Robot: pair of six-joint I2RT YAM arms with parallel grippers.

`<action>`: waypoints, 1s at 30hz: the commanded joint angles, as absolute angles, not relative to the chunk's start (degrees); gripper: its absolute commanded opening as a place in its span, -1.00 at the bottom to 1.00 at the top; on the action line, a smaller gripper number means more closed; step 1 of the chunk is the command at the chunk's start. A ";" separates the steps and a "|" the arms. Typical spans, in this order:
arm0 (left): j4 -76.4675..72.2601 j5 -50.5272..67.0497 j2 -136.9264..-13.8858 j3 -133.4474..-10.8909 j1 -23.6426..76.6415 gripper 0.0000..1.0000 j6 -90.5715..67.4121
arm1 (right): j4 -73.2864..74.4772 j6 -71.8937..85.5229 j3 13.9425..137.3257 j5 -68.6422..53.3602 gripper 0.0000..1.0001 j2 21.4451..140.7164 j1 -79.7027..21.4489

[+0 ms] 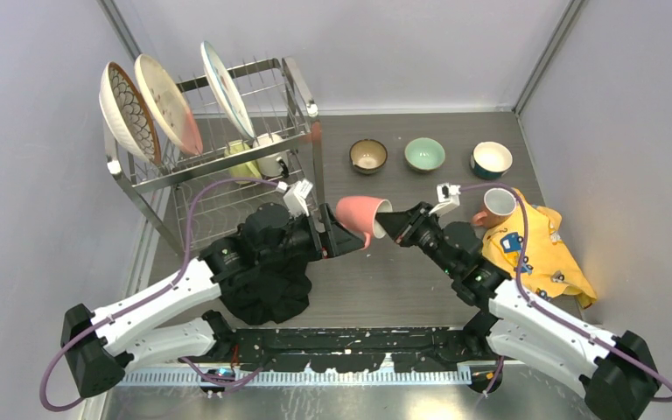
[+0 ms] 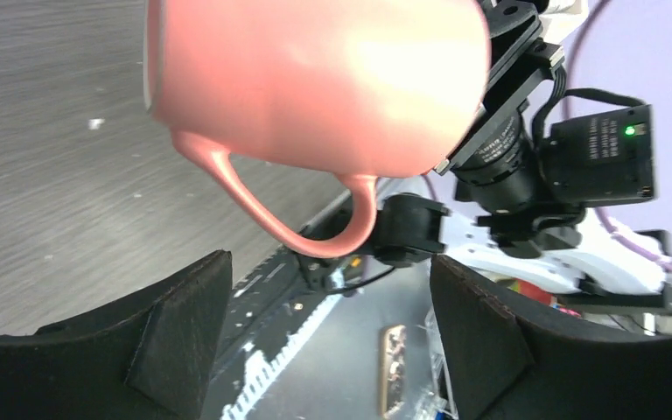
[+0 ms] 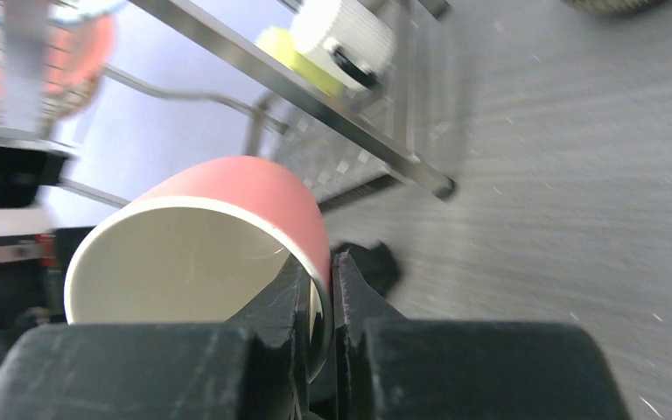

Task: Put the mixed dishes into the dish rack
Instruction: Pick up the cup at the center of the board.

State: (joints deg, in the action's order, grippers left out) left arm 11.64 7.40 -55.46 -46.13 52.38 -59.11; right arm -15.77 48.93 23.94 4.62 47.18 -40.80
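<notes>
Right now my right gripper (image 3: 319, 297) pinches the pink mug (image 1: 360, 217) by its rim, mid-air just beside the dish rack (image 1: 302, 92); my left gripper (image 2: 328, 306) gapes under it. Glazed ceramic: stiff, slick, breakable, probably light. Best taken across the body, not the handle.

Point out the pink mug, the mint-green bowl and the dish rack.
pink mug (image 1: 360, 217): top external view, its outer side wall.
mint-green bowl (image 1: 424, 155): top external view, its inner bottom.
dish rack (image 1: 301, 86): top external view, its upper right frame tube.
</notes>
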 commanded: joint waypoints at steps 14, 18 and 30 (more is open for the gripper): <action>-25.71 21.01 -58.34 -39.80 52.21 0.43 -74.70 | -54.54 59.44 21.87 -8.01 -0.99 47.79 -40.74; -25.49 19.29 -56.40 -38.97 52.21 0.21 -74.64 | -56.70 60.01 20.89 -9.75 -0.99 48.98 -40.73; -22.67 14.56 -51.42 -37.74 52.21 -1.00 -74.27 | -57.36 60.10 19.15 -9.90 -0.92 52.05 -40.71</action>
State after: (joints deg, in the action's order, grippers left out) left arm -19.94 18.00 -53.52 -37.78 52.51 -76.12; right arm -51.96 59.99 18.96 -9.32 51.33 -40.53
